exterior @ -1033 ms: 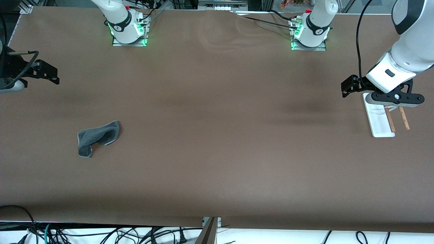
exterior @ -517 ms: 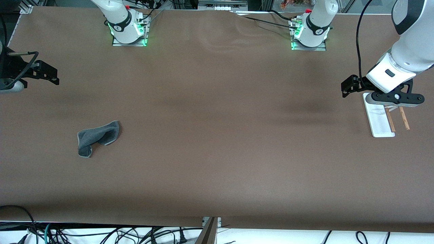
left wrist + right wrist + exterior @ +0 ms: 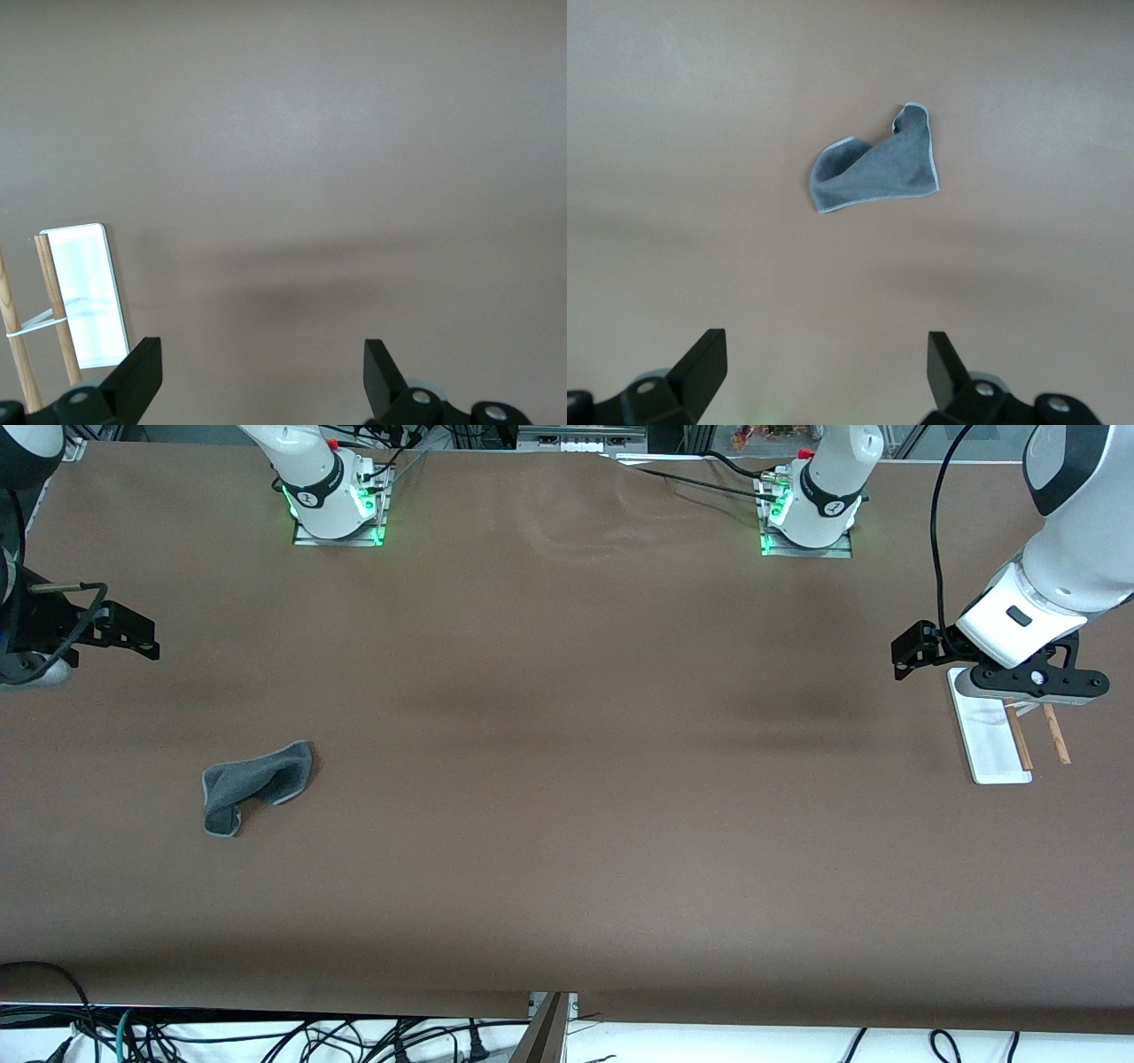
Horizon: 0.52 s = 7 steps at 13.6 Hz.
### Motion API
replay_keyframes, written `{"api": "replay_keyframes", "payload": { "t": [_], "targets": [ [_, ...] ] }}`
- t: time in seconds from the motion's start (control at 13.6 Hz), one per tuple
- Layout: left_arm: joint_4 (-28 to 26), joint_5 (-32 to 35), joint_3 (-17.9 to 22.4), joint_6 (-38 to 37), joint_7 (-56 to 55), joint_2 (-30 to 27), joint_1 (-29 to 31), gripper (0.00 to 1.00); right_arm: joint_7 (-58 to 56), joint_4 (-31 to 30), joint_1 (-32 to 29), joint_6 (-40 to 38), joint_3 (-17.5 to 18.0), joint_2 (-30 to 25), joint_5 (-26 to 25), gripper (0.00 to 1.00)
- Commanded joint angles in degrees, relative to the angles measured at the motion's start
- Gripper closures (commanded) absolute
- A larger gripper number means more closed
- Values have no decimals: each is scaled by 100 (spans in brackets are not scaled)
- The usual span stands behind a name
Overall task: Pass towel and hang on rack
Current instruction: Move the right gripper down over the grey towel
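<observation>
The towel [image 3: 255, 784] lies crumpled on the tabletop [image 3: 567, 797] toward the right arm's end, well apart from the rack [image 3: 992, 735], which stands at the left arm's end. That split decides the opening: the right tool [image 3: 133, 633] is much the nearer to the cloth, so the pickup is probably its job.

The right tool hangs in the air over bare tabletop at its own end, and the towel lies nearer to the front camera than the spot beneath it. In the right wrist view the towel [image 3: 877, 168] sits ahead of the spread fingers [image 3: 700, 363], which are wide apart and hold nothing. The cloth's long axis runs slantwise, one end folded up into a small peak, so a grasp across the narrower width looks easiest.

The left tool [image 3: 912, 651] waits over the tabletop just beside the rack, its fingers [image 3: 137, 376] likewise wide apart and empty, with the rack's two wooden rods [image 3: 53, 305] close by in its wrist view.
</observation>
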Motion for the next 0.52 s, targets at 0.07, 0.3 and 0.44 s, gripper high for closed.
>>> {"api": "replay_keyframes", "payload": {
  "t": [0.07,0.3,0.44],
  "targets": [
    [44,170,-2,-102,84,-56,-9,0,10,89,-238,229,-10,306,85,0],
    [44,170,6,-111,84,-56,-9,0,1,89,-388,448,-10,640,138,0],
    [44,170,6,-111,84,-56,-9,0,1,89,-450,668,-19,842,138,0]
  ]
}}
